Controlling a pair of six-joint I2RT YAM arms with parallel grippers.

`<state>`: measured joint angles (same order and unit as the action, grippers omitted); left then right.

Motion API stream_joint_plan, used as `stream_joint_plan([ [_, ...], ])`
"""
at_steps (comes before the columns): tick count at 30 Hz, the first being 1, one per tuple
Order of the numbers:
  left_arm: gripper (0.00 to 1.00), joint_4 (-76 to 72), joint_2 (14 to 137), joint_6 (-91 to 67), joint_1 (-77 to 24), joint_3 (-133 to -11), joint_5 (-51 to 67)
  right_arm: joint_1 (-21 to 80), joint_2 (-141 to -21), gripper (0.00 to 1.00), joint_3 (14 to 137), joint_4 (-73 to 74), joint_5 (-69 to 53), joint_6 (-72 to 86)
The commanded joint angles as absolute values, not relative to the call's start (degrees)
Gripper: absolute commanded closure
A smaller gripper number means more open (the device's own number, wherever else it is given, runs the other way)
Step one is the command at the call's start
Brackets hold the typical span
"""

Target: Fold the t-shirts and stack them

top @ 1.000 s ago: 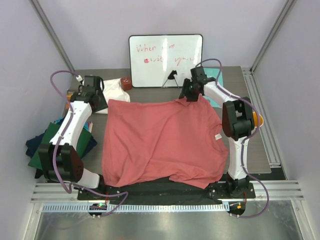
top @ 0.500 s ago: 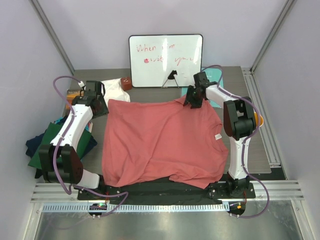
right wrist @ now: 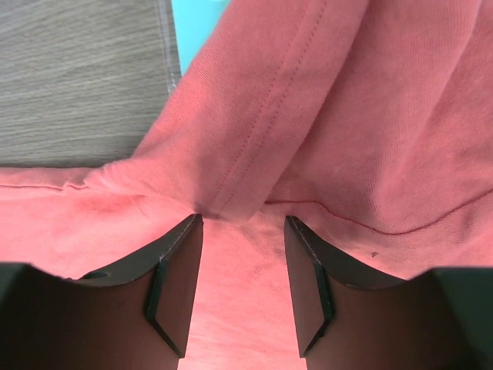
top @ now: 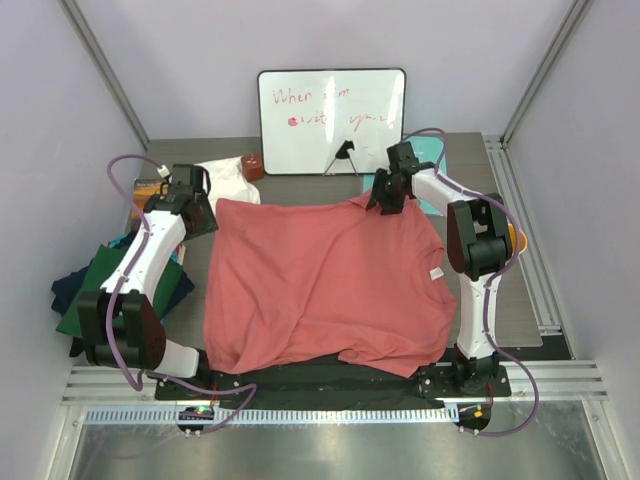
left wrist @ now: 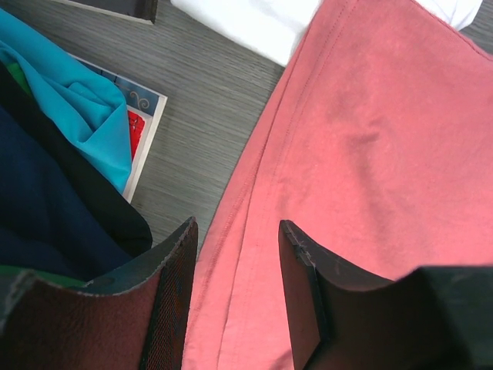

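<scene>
**Inspector:** Where is the work item?

**Assistant:** The salmon-pink t-shirt (top: 320, 285) lies spread open over the middle of the table (top: 300, 185). It is not folded. Its near edge is rumpled, and its white neck label (top: 437, 273) shows at the right edge. The dark green t-shirt (top: 92, 290) and the navy t-shirts (top: 62, 290) are heaped together at the left side, beside the left arm.

**Inspector:** Left gripper (left wrist: 237, 231)?

**Assistant:** It is at the far-left corner of the pink shirt. The jaws are about half apart. The shirt's stitched hem runs beneath the gap and lies flat on the table. Nothing is pinched.

**Inspector:** Right gripper (right wrist: 243, 223)?

**Assistant:** It is at the far-right corner. The jaws are also about half apart. A raised fold of the pink cloth ends just at the gap, and the fingers are not closed on it. An edge of the pale-teal mat (right wrist: 194, 23) shows just beyond that fold.

**Inspector:** Other items?

**Assistant:** A white cloth (top: 228, 178) lies at the far left, touching the shirt's corner. A whiteboard (top: 332, 120) stands against the far wall.
</scene>
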<state>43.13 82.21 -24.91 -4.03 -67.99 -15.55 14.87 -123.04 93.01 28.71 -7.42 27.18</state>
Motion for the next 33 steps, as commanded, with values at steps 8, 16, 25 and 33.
stream_joint_plan([
  [8,0.53,42.1,80.4,-24.1,-3.9,-68.4,-15.1,14.8,-123.6,0.48,97.7,26.6,-7.5,28.0],
  [16,0.53,42.2,80.6,-24.0,-3.8,-68.0,-15.0,14.8,-124.5,0.54,97.9,26.2,-7.2,28.4],
  [25,0.53,41.9,81.2,-24.3,-3.8,-68.0,-14.4,14.8,-123.4,0.89,97.5,25.8,-6.2,28.5],
  [33,0.52,41.0,82.4,-24.9,-3.8,-68.1,-13.5,14.8,-121.6,0.98,97.7,25.8,-7.0,28.5],
])
